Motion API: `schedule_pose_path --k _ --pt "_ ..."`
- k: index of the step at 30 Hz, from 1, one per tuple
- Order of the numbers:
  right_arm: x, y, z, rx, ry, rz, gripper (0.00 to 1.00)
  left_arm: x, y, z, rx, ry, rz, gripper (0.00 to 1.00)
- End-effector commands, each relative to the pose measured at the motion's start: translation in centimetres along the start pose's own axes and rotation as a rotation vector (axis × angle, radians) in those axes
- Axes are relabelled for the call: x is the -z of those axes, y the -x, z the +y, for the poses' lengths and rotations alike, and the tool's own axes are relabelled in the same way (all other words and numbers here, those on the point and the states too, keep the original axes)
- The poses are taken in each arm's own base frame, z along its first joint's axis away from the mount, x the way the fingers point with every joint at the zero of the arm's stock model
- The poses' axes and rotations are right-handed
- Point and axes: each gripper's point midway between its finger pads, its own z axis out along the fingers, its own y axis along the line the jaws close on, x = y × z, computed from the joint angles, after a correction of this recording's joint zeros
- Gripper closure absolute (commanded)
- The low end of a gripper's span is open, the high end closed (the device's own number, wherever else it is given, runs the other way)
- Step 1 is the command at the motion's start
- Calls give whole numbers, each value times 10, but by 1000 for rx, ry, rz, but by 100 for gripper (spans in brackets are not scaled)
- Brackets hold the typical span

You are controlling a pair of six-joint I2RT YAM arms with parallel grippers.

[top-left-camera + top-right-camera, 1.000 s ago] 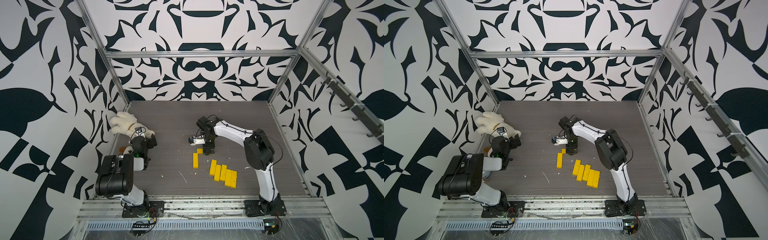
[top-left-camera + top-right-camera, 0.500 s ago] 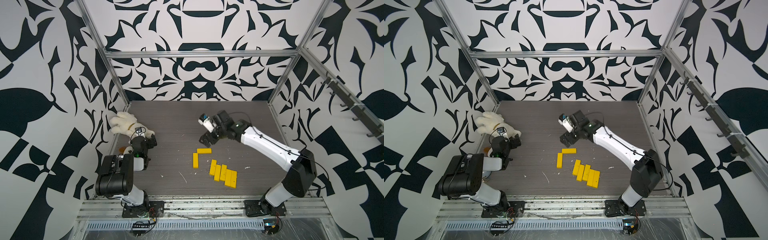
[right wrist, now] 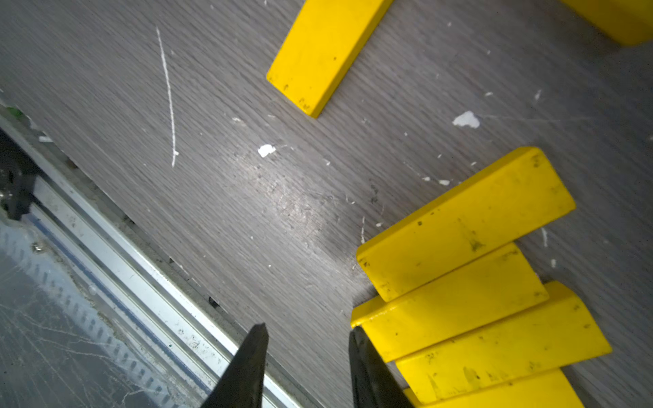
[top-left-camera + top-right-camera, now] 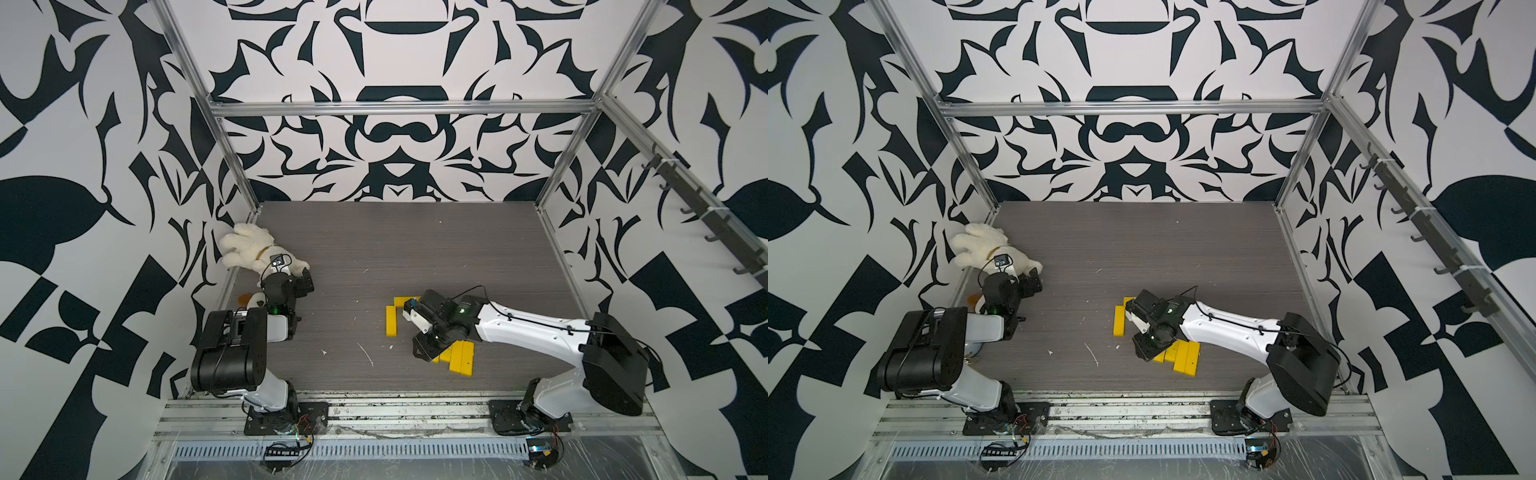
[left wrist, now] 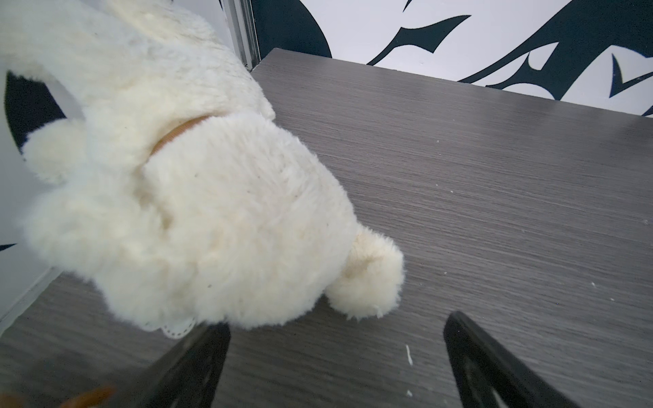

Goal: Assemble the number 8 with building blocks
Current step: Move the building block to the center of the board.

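The right tool [image 3: 308, 328], jaws narrowed and empty, hangs at the left end of the spare blocks [image 3: 456, 303] on the near desk [image 4: 374, 249]. A corner of two blocks [image 4: 391, 320] lies just beyond. It would do best to straddle one block's long sides only, then close. The left tool [image 5: 337, 323] gapes empty beside the plush toy [image 5: 183, 212].

Yellow blocks [image 4: 391, 320]; plush [image 4: 248, 248] white, perhaps cream.

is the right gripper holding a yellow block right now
No, the right gripper has nothing between its jaws; the yellow blocks lie beside it.
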Motion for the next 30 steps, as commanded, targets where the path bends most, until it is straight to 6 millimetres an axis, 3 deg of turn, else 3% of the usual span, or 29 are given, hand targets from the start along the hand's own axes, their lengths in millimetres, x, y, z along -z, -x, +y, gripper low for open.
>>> schedule_pose_path --k 1,10,15,24,28,30 --pt "-15 -11 -9 -7 -44 80 60 0 9 0 4 -5 -27 1" --pt "-20 -34 -21 -8 -65 113 60 0 9 -1 4 -6 -28 1" --pt "-23 -45 -38 -26 -133 146 60 0 9 -1 4 -6 -27 1" --pt "-15 -38 -78 -168 -179 126 58 0 9 -1 3 -6 -28 1" --pt "0 -23 -71 -157 -164 95 56 0 9 0 4 -5 -27 1" --pt "15 -9 -58 -143 -116 47 54 0 9 0 4 -6 -28 1"
